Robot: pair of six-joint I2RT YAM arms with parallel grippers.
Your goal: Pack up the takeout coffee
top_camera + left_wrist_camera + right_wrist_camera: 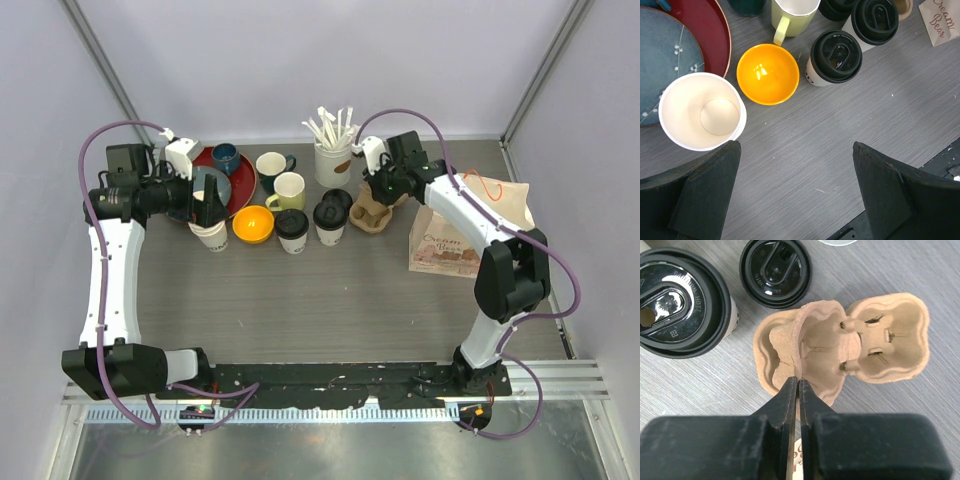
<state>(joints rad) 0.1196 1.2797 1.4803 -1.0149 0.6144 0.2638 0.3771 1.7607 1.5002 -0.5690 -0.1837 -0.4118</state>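
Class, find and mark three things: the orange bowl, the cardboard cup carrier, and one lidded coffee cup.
Orange bowl [767, 73]: left wrist view, its inner bottom.
Cup carrier [890, 340]: right wrist view, its right-hand well.
Lidded cup [836, 55]: left wrist view, centre of its black lid.

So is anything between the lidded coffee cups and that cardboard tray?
Nothing visible. One lidded cup stands right beside the cardboard tray, whose wells are empty; the right gripper pinches its rim.
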